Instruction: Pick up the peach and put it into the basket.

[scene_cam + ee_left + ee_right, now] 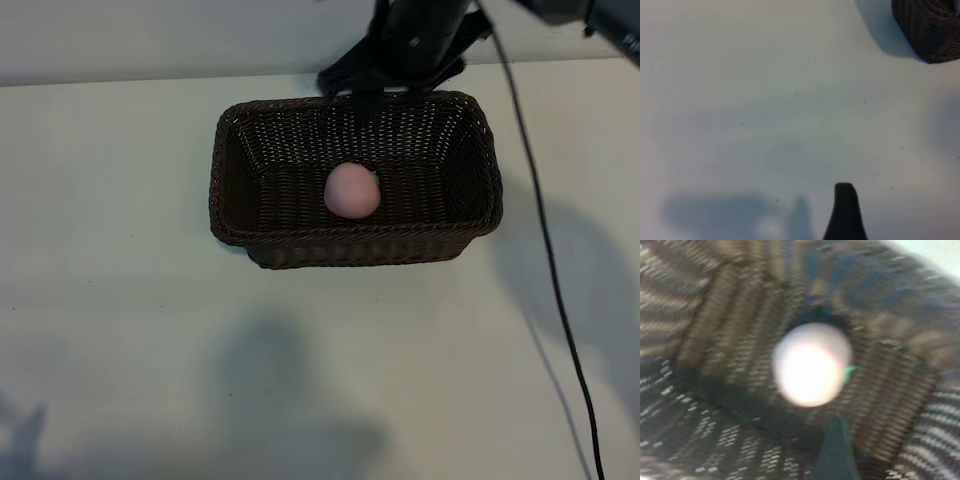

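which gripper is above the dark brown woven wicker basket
The right gripper, over the basket holding the small round pink peach; the left gripper is off to its side.

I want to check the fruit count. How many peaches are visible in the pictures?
1. The peach lies inside the basket, near the middle of its floor. No other fruit shows on the table; none seems hidden.
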Robot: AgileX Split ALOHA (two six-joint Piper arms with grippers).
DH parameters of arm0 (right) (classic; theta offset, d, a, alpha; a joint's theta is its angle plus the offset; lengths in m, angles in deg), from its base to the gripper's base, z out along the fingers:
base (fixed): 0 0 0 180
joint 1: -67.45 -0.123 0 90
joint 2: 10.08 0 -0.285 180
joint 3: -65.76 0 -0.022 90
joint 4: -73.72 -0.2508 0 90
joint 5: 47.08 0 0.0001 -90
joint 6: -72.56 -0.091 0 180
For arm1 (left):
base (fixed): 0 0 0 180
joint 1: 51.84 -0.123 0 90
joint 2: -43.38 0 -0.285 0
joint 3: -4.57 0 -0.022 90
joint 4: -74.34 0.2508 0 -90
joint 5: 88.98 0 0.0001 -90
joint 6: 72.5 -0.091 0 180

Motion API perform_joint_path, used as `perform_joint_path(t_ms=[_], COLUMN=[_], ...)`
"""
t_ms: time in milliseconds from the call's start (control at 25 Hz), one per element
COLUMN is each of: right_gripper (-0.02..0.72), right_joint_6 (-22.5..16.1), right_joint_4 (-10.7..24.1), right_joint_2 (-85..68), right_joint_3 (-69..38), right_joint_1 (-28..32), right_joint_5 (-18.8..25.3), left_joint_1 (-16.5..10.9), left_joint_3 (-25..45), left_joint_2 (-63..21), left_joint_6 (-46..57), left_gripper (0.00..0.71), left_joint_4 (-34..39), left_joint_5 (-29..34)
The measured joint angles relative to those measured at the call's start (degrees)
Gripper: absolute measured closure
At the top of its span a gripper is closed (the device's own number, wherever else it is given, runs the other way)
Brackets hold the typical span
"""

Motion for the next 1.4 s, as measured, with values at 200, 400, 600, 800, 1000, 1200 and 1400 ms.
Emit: perform_joint_path(t_ms=[200,400,600,800,1000,1200,1400], right_gripper=[0.124,0.125,0.128,0.128,0.134,0.141,0.141], right_joint_6=[0.6,2.0,3.7,4.3,5.8,7.1,7.4], right_joint_4=[0.4,0.5,0.9,0.0,-4.6,-6.4,-6.6], right_joint_2=[-0.4,-1.4,-1.7,-3.2,-6.5,-13.2,-22.2], right_joint_3=[0.5,0.5,0.3,0.2,0.2,-1.7,-9.2], right_joint_1=[7.3,16.3,24.9,31.9,36.9,37.2,37.2], right_joint_5=[0.3,0.3,0.4,0.4,0.5,0.4,0.4], left_joint_1=[0.0,0.0,0.0,0.0,0.0,0.0,0.0], left_joint_3=[0.0,0.0,0.0,0.0,0.0,0.0,0.0], left_joint_2=[0.0,0.0,0.0,0.0,0.0,0.0,0.0], left_joint_6=[0.0,0.0,0.0,0.0,0.0,0.0,0.0], left_gripper=[0.157,0.157,0.157,0.157,0.157,0.157,0.157], left_joint_4=[0.0,0.0,0.0,0.0,0.0,0.0,0.0], left_joint_5=[0.0,0.0,0.0,0.0,0.0,0.0,0.0])
